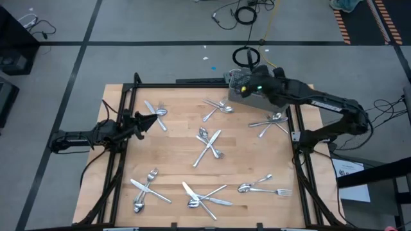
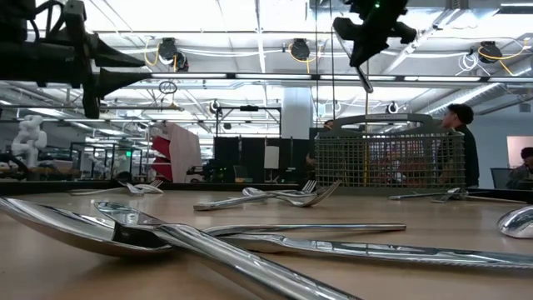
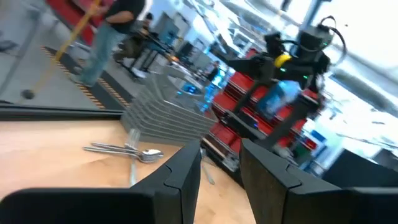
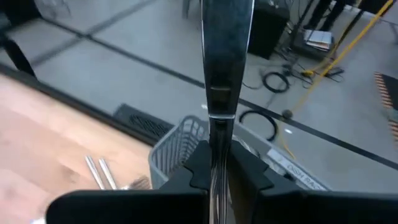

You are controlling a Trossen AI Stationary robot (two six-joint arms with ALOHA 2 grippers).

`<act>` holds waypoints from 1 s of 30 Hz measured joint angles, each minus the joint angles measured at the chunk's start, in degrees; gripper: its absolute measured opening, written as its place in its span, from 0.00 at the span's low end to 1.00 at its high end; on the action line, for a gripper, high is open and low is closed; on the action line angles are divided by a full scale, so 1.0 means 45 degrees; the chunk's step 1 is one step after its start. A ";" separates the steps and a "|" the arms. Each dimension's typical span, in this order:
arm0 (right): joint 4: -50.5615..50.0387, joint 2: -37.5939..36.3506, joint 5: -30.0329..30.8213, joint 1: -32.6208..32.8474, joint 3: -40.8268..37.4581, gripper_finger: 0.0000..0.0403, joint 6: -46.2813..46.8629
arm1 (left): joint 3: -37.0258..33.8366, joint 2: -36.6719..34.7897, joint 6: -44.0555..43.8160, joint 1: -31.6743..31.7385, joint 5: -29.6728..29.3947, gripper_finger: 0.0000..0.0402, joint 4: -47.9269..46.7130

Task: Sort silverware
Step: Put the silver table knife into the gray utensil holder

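Observation:
Silverware lies in several crossed clusters on the wooden table, one cluster in the middle. My right gripper hangs above the grey wire-mesh basket at the table's far right and is shut on one shiny piece of silverware. In the low view that gripper is high over the basket. My left gripper hovers open above the table's left side, near a fork and spoon cluster; its fingers hold nothing. My right gripper pinches a slender silver piece between its two fingers; the flat shiny length sticks out past the fingertips. The piece is lifted clear, and in the low view its free end points down and slants above the basket. Whether it is a fork, spoon or knife cannot be told.
Black frame rails run along the table's left edge and right edge. Close to the low camera lie a spoon and knife. People stand in the room beyond the basket. Bare wood shows between the clusters.

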 joint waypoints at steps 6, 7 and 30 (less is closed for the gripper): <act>0.3339 -0.2489 -0.0265 -0.0680 -0.3357 0.04 -0.0567 | 0.0000 0.0005 -0.0026 0.0000 -0.0748 0.30 -0.0027; 0.3799 -0.2847 -0.0265 -0.0693 -0.3892 0.04 -0.0576 | 0.0000 0.0004 -0.0033 0.0000 -0.0777 0.30 -0.0019; 0.5891 -0.3476 0.3200 -0.2154 -0.8881 0.04 0.2200 | 0.0000 0.0004 -0.0029 0.0000 -0.1153 0.30 -0.0090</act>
